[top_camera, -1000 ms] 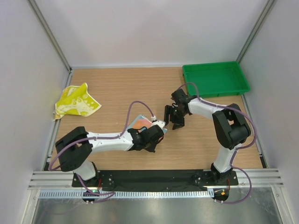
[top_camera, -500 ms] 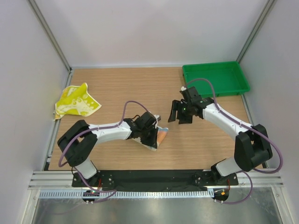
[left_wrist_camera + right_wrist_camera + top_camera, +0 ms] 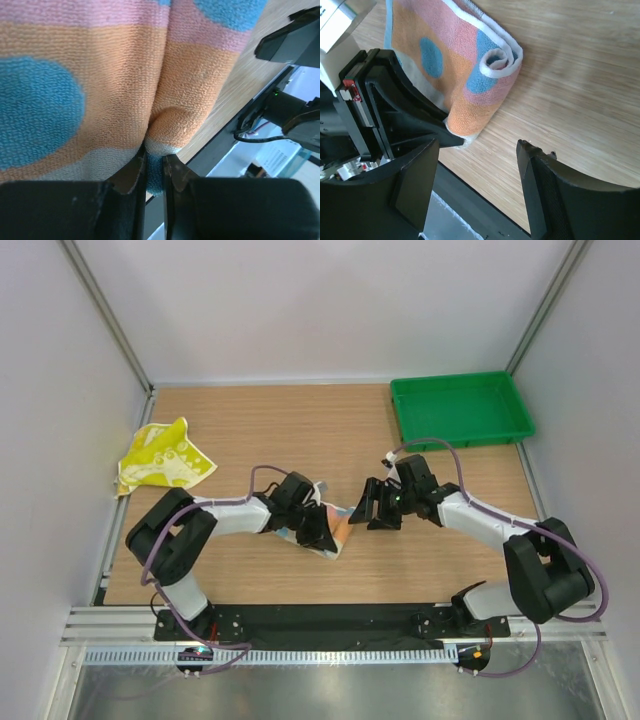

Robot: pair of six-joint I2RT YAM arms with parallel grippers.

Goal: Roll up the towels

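My left gripper (image 3: 316, 528), clenched on an edge of the blue-and-orange towel (image 3: 340, 530), holds it on the desk (image 3: 300, 430). One end curls in a loose roll. My right gripper (image 3: 376, 508), released, has risen just beside it. The yellow towel (image 3: 163, 457) lies flat, far left, so both still need work.

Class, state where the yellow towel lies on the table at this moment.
In the top view the yellow towel lies at the left edge of the table, beside the left wall, far from the blue towel and the green tray.
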